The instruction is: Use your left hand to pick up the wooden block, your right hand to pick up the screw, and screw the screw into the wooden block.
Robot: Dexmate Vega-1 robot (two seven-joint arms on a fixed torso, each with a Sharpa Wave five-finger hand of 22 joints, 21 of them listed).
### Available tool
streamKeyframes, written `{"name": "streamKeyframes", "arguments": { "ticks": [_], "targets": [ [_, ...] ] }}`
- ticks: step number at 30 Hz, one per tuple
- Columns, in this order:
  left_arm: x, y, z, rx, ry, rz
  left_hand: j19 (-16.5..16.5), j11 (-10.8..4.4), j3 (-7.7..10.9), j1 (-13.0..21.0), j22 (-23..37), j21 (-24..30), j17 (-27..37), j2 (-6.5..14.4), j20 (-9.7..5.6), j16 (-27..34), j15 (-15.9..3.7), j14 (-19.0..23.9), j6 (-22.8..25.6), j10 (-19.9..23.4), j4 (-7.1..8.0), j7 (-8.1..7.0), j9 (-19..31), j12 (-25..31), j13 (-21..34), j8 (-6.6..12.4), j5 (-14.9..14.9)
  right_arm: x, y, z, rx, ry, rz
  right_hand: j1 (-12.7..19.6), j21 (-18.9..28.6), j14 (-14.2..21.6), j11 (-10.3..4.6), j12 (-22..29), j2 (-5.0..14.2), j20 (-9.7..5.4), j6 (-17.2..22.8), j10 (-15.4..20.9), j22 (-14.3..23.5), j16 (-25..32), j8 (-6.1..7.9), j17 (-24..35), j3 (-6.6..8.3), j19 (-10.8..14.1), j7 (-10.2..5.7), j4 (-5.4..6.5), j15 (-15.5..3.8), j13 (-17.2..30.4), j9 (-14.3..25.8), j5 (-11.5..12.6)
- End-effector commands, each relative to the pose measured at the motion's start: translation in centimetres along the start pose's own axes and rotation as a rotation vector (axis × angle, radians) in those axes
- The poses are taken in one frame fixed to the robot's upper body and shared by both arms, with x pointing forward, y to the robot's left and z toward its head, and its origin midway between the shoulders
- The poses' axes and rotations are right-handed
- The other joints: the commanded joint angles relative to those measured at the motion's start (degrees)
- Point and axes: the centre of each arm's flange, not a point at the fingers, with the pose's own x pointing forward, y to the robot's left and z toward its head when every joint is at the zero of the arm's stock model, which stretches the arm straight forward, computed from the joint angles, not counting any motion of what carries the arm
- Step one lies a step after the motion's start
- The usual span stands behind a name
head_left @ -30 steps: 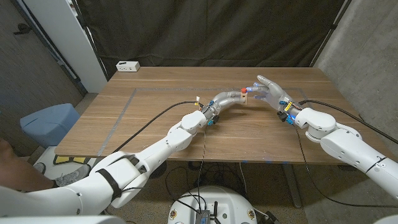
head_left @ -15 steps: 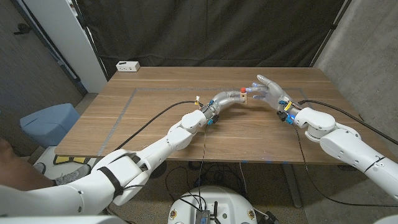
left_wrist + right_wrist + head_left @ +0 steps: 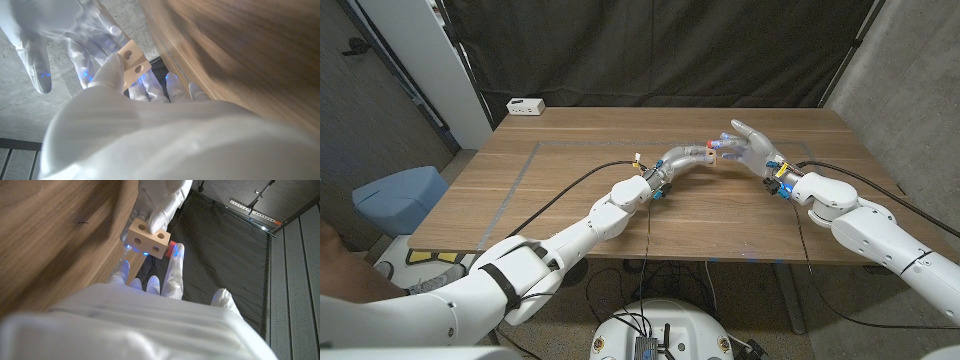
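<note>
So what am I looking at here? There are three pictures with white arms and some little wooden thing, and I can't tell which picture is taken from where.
It is a two-armed robot standing at a brown wooden table. The wide picture comes from a camera on its head, looking down over both arms. The other two come from cameras on each wrist, looking along the back of that robot hand, so they appear turned around. The left robot hand holds a small pale wooden block with round holes above the table. The right robot hand meets it there, its fingers at a small red screw beside the block; it is open and does not grip the screw. A small white box sits at the table's far corner.
</note>
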Motion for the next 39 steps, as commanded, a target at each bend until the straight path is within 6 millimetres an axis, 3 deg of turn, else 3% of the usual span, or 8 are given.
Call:
{"name": "streamKeyframes", "arguments": {
  "ticks": [1,12,19,29,39],
  "targets": [
    [0.2,0.2,0.0,0.003,-0.003,-0.003,0.05,-0.15,0.64,0.22,0.1,0.44,0.33,0.55,0.1,0.05,-2.24,0.3,3.81,0.12,0.84,0.36,0.16,0.45,0.22,0.58,0.47,-0.2,-0.3,0.4,-0.013,-0.004,-0.039,0.26,0.28,0.8,0.17,0.15,0.43,0.01,1.45,1.03,0.15,0.45,-0.03,0.11,0.23,0.18,0.21,-0.04,-0.11,0.07,0.02,0.4],
    [0.2,0.3,0.1,0.006,-0.005,-0.002,0.03,-0.13,0.69,0.21,0.1,0.43,0.34,0.63,0.14,0.01,-2.27,0.25,3.71,0.02,0.86,0.37,0.16,0.43,0.22,0.54,0.49,-0.9,-1.0,0.6,-0.045,0.012,-0.113,0.42,0.66,1.73,1.17,0.02,0.32,-0.1,1.25,1.74,0.14,0.65,-0.39,0.06,0.22,1.47,0.0,-0.17,0.06,0.1,0.12,0.41],
    [0.3,0.4,0.2,0.007,-0.005,-0.002,0.03,-0.08,0.68,0.27,0.1,0.43,0.34,0.61,0.12,-0.01,-2.35,0.22,3.51,0.0,0.81,0.22,0.15,0.45,0.23,0.46,0.48,-0.7,-1.0,0.4,-0.046,0.003,-0.123,0.6,0.67,1.94,1.59,-0.65,0.04,-0.01,-1.7,0.9,0.12,0.53,-1.76,0.04,0.15,2.07,-0.28,-0.38,0.13,0.15,0.25,0.4],
    [0.3,0.5,0.1,0.008,-0.003,0.001,0.03,-0.03,0.65,0.21,0.1,0.43,0.36,0.6,0.09,-0.02,-2.31,0.21,3.58,-0.09,0.86,0.28,0.15,0.44,0.25,0.5,0.47,0.2,-0.6,0.1,-0.029,0.003,-0.08,0.62,0.06,-0.11,1.72,-2.04,-0.25,0.55,-8.36,-3.32,0.13,-0.51,-4.2,0.13,-0.03,1.3,-1.85,-0.57,0.67,0.25,0.29,0.37],
    [0.3,0.6,0.1,0.006,-0.001,-0.001,0.03,-0.05,0.67,0.27,0.1,0.43,0.36,0.63,0.14,-0.03,-2.3,0.2,3.49,-0.2,0.83,0.28,0.15,0.42,0.25,0.47,0.48,1.0,-0.3,0.0,-0.012,0.008,-0.038,-0.1,-0.42,-2.11,1.43,-2.43,-0.43,1.11,-13.37,-7.45,0.16,-0.95,-4.78,0.4,-0.48,-0.7,-2.72,-0.21,0.86,0.25,0.05,0.41]
  ]
}}
